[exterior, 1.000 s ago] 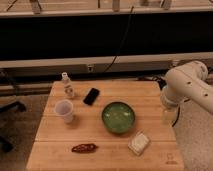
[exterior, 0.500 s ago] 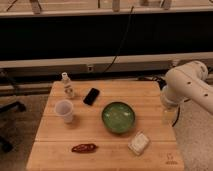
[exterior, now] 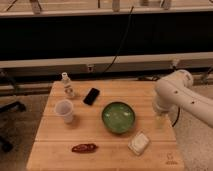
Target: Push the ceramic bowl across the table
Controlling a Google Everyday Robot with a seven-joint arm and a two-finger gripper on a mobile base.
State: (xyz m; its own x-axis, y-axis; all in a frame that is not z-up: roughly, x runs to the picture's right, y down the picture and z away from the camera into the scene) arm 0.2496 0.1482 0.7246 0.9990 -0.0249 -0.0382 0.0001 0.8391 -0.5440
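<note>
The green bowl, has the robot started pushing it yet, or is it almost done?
Nothing looks done: the ceramic bowl sits near the middle of the table, untouched. In hand: the gripper hangs over the table's right edge, to the bowl's right, with bare wood between them. Left: closing that gap, touching the bowl, and the whole push.

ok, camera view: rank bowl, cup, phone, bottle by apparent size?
1. bowl
2. cup
3. phone and bottle: too alike to rank.
The gripper hangs beside the bowl, not touching it.
</note>
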